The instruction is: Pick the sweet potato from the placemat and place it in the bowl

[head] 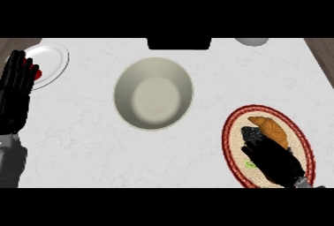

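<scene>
Flanking bowl [154, 93]: plate [53, 62], placemat [301, 140].

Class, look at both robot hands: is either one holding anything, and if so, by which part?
Nothing is clearly held. The right hand lies over the placemat beside the sweet potato's lower end; whether its fingers grip it cannot be told. The left hand rests open.

I am at a kitchen counter [85, 145], its top pale and marbled like white stone, with darker wood showing at both far corners. Tableware is laid out on it: a wide, cream bowl [154, 93] in the middle, a white plate [52, 62] at the far left, and a woven oval placemat [269, 148] with a red rim holding a sweet potato [271, 130].
</scene>
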`<action>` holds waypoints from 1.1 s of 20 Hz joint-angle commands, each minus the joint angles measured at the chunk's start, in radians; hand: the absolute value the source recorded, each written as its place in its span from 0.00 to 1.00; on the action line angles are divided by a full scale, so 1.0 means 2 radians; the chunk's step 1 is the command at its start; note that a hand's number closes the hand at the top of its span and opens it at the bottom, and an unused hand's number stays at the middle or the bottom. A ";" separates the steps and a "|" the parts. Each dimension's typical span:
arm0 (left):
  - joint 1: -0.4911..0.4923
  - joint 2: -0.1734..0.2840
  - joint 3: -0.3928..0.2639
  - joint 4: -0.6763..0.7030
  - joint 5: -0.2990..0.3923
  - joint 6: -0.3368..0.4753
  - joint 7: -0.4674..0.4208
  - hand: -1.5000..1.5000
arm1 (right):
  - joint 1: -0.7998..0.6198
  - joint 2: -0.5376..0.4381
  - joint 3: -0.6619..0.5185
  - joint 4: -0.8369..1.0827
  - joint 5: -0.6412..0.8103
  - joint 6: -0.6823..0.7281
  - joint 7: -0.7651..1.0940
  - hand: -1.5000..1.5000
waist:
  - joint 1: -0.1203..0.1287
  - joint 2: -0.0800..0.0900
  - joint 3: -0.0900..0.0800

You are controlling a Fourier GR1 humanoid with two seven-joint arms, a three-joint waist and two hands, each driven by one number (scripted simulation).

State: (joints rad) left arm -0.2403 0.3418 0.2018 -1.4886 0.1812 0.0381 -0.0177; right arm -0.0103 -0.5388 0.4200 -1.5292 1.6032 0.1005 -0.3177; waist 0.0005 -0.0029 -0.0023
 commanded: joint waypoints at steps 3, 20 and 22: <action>-0.002 -0.009 -0.013 -0.019 -0.004 0.000 -0.002 0.50 | -0.088 0.005 -0.169 0.106 -0.164 0.040 -0.048 1.00 | 0.015 0.007 0.003; -0.006 -0.011 -0.010 -0.006 -0.009 0.000 0.000 0.50 | -0.392 -0.098 -0.361 0.407 -0.322 0.108 -0.211 1.00 | 0.016 0.004 0.002; -0.012 -0.027 -0.020 0.002 -0.019 0.011 -0.004 0.50 | -0.408 -0.097 -0.360 0.408 -0.321 0.087 -0.223 1.00 | 0.012 0.004 0.002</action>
State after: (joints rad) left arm -0.2736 0.3116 0.1729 -1.4775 0.1535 0.0473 -0.0207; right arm -0.7367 -0.7202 -0.2759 -0.7507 1.0021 0.2614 -0.6966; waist 0.0296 0.0088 0.0014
